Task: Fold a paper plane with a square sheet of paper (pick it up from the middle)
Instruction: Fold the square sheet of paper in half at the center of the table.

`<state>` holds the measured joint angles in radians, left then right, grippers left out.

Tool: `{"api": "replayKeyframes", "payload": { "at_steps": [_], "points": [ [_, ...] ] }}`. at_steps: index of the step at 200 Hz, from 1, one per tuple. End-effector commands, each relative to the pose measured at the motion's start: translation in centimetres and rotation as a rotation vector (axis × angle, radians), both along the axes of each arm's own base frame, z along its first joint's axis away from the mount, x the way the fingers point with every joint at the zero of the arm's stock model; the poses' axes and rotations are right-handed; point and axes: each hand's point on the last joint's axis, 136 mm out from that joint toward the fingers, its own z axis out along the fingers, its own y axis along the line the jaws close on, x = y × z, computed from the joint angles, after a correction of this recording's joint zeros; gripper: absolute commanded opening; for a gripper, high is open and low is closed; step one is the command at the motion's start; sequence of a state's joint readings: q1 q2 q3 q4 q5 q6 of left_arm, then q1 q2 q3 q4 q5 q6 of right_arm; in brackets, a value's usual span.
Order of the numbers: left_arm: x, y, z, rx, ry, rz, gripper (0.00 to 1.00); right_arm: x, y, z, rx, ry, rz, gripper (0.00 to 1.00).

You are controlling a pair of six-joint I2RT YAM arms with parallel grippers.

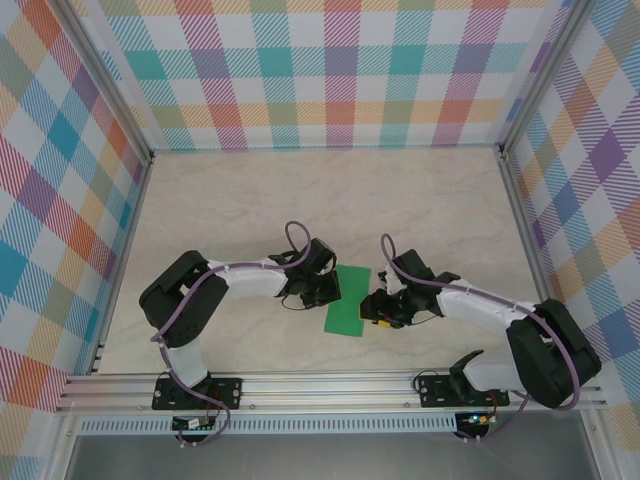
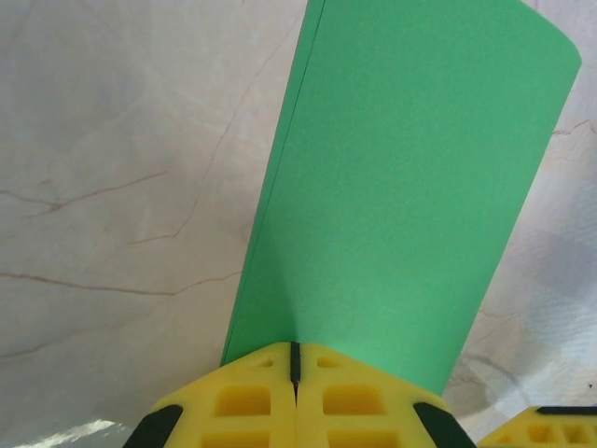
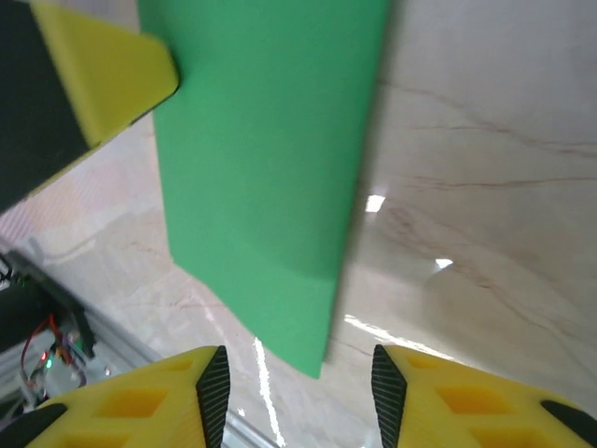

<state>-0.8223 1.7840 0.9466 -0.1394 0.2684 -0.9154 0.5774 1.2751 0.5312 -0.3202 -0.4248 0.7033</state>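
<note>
- Top external: the sheet of paper [image 1: 348, 300] shows as a narrow green oblong on the table [image 1: 300, 200], between the two arms. Its long axis runs near to far, with the far end leaning slightly right. The left gripper [image 1: 325, 291] meets its left edge; the right gripper [image 1: 377, 306] is just beside its right edge.
- Left wrist: the left gripper [image 2: 295, 359] is shut over the paper, partway along its length. The oblong stretches straight away, tilted right.
- Right wrist: the right gripper [image 3: 297, 392] has its jaws apart and grips nothing. The paper's [image 3: 266, 168] lower corner shows just above the gap.
</note>
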Motion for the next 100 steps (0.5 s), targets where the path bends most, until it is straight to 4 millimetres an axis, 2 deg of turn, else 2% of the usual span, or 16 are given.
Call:
{"api": "replayKeyframes", "payload": {
  "at_steps": [1,20,52,100],
  "points": [
    [-1.1,0.8,0.6,0.044,0.012,-0.027,0.0,0.4,-1.4,0.0,-0.059,-0.009,-0.111,0.52],
    [-1.2,0.9,1.0,0.037,0.006,-0.03,0.0,0.0,-1.7,0.1,-0.072,0.01,-0.123,0.57],
    [-1.4,1.2,1.9,0.032,-0.018,-0.045,0.04,-0.6,-2.3,-0.3,-0.119,0.037,-0.096,0.59],
    [-0.9,1.9,3.2,0.045,-0.1,-0.069,0.15,-0.1,-3.3,-0.3,-0.16,-0.024,-0.117,0.63]
  ]
}}
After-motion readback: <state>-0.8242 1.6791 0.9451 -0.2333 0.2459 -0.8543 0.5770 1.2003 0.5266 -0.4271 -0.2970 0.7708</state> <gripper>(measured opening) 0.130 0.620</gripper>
